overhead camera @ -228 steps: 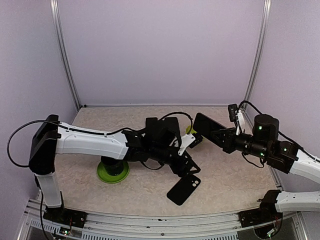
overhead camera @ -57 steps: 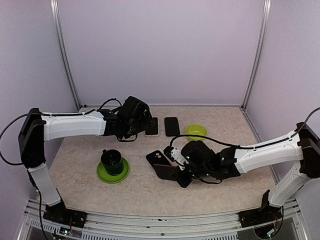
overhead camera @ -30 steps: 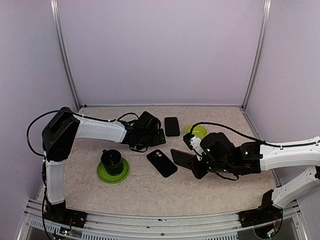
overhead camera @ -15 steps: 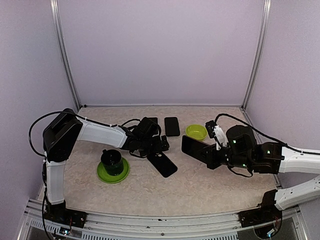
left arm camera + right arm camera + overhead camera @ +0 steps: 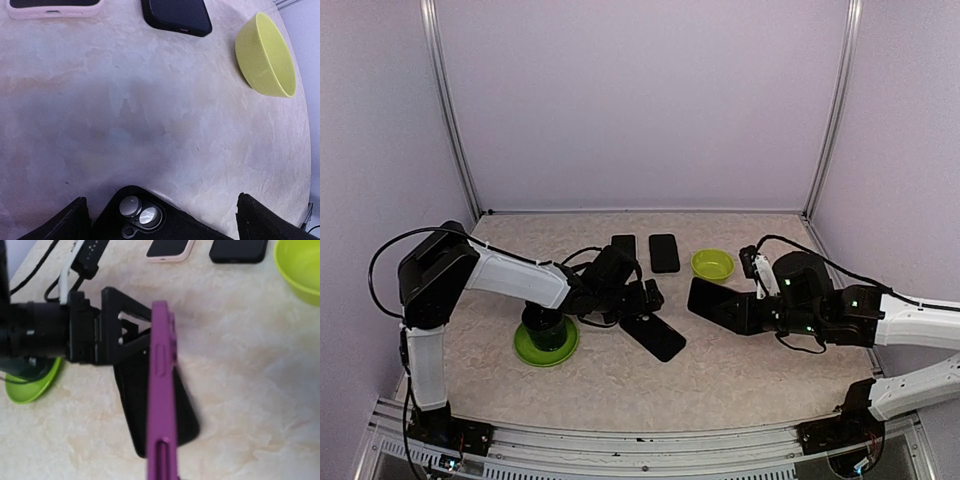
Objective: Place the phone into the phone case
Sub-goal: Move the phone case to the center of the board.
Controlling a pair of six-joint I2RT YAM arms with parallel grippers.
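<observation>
Left pincer point(image 5: 638, 306), jaws apart, straddles the black case point(image 5: 658, 337), probably steadying it; right pincer point(image 5: 748, 313) clamps the purple phone point(image 5: 161, 390) beside that case.

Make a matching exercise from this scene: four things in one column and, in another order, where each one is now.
Things
1. purple phone
2. black phone case
3. dark cup
4. lime bowl

Places
A. on the green saucer
B. held in the shut right gripper, off the table
C. flat on the table, under the open left gripper
D. directly on the table, toward the back wall

Pairs: 1-B, 2-C, 3-A, 4-D
</observation>
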